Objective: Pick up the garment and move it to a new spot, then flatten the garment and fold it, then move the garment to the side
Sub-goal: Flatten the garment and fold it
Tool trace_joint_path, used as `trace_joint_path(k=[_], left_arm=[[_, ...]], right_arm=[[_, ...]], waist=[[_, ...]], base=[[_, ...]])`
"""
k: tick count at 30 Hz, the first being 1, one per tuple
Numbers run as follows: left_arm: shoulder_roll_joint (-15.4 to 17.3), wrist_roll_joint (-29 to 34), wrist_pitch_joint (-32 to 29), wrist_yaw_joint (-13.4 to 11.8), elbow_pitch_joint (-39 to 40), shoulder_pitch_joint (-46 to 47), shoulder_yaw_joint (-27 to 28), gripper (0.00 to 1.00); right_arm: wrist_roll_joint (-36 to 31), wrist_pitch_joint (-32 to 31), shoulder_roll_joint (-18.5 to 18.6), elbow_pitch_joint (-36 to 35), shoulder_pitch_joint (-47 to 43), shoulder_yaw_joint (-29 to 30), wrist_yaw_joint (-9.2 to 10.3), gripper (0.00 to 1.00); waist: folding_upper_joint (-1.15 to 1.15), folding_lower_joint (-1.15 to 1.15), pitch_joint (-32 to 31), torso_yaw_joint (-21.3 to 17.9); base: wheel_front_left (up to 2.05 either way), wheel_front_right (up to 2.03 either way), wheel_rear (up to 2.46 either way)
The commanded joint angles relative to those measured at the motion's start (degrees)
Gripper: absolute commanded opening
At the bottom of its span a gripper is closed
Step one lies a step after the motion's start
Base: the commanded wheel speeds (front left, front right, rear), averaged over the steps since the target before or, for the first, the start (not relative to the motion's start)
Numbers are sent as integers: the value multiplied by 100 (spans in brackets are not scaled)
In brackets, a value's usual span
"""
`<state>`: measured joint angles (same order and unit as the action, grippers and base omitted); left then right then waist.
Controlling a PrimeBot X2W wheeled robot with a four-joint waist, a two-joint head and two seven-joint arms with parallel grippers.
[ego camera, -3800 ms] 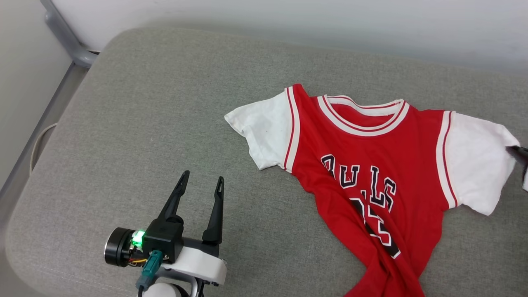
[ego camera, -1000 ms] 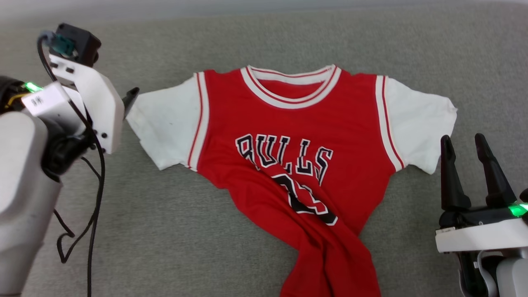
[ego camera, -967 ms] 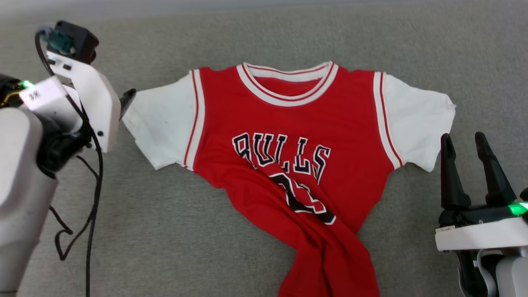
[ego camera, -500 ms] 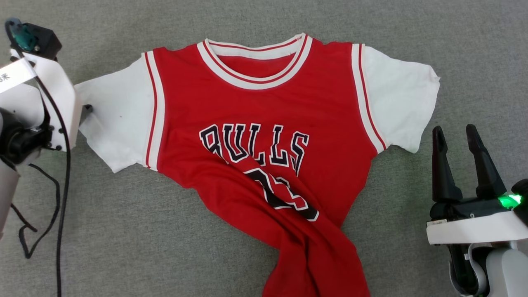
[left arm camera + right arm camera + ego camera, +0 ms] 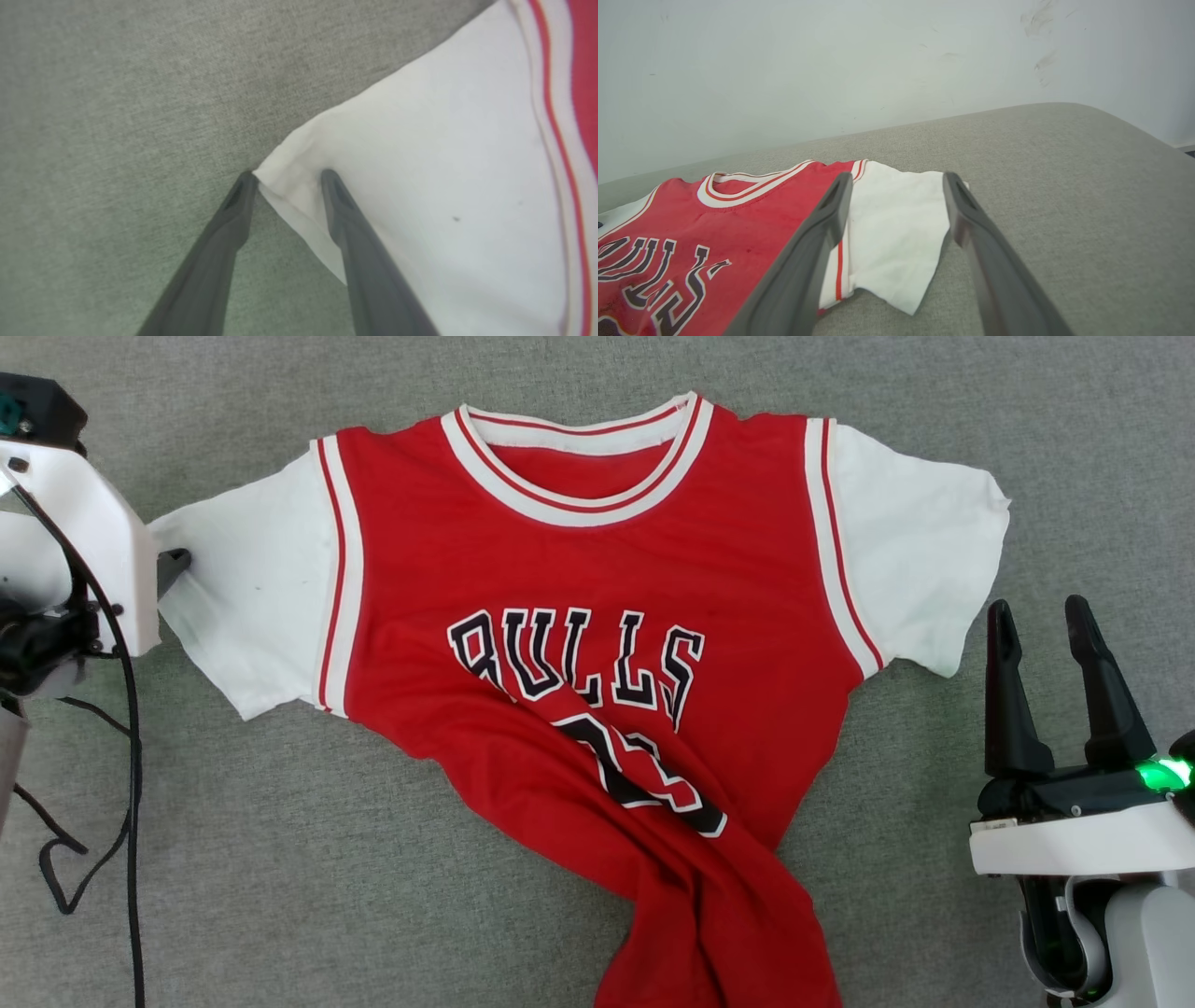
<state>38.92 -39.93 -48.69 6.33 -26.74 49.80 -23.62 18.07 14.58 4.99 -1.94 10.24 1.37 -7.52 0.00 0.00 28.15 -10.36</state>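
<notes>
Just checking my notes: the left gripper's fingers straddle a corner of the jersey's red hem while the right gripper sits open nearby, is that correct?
Not quite: the left wrist view shows the left gripper straddling a corner of the white sleeve of the jersey, not its red hem. The right gripper does sit open nearby.
</notes>
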Motion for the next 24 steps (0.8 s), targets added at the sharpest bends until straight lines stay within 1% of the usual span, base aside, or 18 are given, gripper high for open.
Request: trace_joint_path(k=[1, 4, 7, 10, 14, 16, 18, 21, 24], left_arm=[[-186, -33, -137, 26, -152, -353, -171, 0], [-179, -95, -103, 41, -102, -401, -197, 0], [-177, -32, 207, 52, -39, -339, -158, 0], [-71, 140, 564, 63, 110, -295, -182, 0], [-143, 44, 943, 56, 390, -400, -68, 0], [-115, 29, 1032, 43, 623, -545, -65, 0], [-64, -10, 1066, 22, 938, -683, -50, 0], [-7, -69, 1017, -82, 1538, -901, -7, 0], [92, -55, 943, -190, 2192, -1115, -23, 0]], right_arm=[[-33, 19, 10, -20, 25, 4, 5, 100], [-64, 18, 42, -4, 4, 28, 5, 100], [-97, -24, 92, -22, -19, 64, 5, 100], [-143, -118, 171, -45, -44, 87, 6, 100], [-165, -485, 374, -8, -92, 198, 6, 100], [-155, -821, 576, 4, -42, 255, 6, 100], [-165, -1312, 814, 35, 29, 286, 6, 100], [-176, -2219, 1160, 35, 262, 407, 6, 100], [32, -3244, 1316, -37, 575, 496, 5, 100]], waist=[[0, 0, -2, 5], [0, 0, -38, 49], [0, 0, -138, 117], [0, 0, -323, 185], [0, 0, -643, 302], [0, 0, -796, 364], [0, 0, -888, 423], [0, 0, -904, 519], [0, 0, -847, 614]], base=[[0, 0, 0], [0, 0, 0], [0, 0, 0], [0, 0, 0], [0, 0, 0], [0, 0, 0], [0, 0, 0], [0, 0, 0], [0, 0, 0]])
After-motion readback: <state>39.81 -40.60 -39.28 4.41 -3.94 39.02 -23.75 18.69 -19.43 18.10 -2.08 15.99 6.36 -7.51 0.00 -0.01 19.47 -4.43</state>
